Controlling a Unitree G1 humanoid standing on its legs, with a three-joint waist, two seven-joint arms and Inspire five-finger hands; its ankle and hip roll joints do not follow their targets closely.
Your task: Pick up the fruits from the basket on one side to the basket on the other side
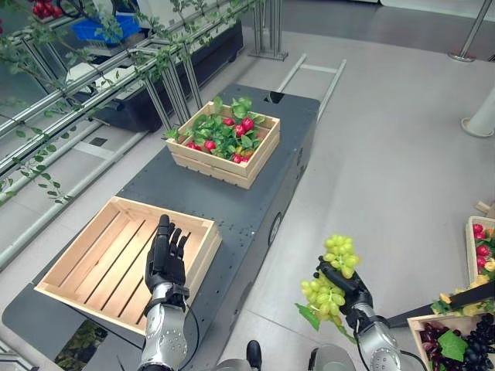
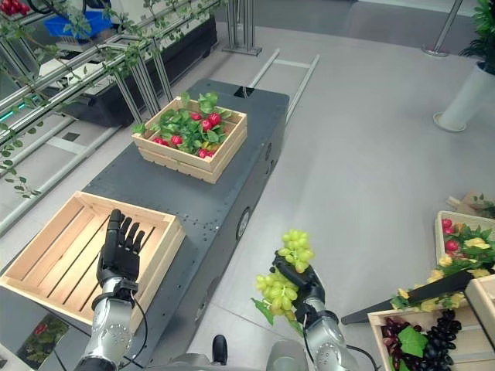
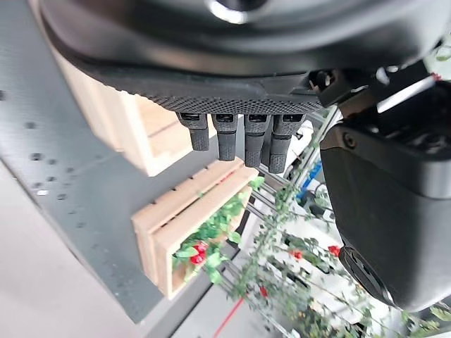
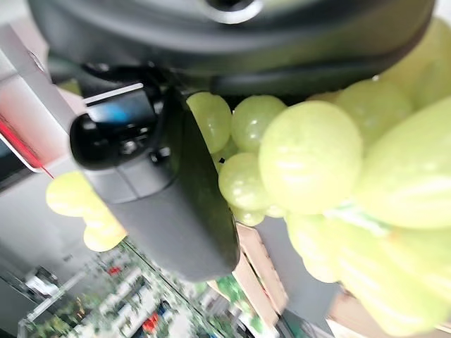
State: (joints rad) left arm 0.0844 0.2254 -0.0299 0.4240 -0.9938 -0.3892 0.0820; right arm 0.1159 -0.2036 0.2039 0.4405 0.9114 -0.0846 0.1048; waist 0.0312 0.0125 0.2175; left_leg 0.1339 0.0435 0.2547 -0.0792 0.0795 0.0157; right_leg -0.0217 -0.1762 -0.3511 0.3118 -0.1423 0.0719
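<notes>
My right hand (image 1: 349, 292) is shut on a bunch of green grapes (image 1: 331, 277), held up in the air over the floor to the right of the dark platform (image 1: 255, 209). Up close, the grapes (image 4: 317, 162) press against the thumb (image 4: 169, 204). My left hand (image 1: 165, 259) hovers open, fingers straight, over the right part of the empty wooden crate (image 1: 116, 255) on the platform's near end. In the left wrist view the fingers (image 3: 239, 137) point toward the far crate.
A second wooden crate (image 1: 224, 143) with leaves and red fruit stands at the platform's far end. Crates of dark grapes (image 1: 464, 344) and mixed fruit (image 1: 483, 247) sit at right. Metal racks with vines (image 1: 93, 69) line the left side.
</notes>
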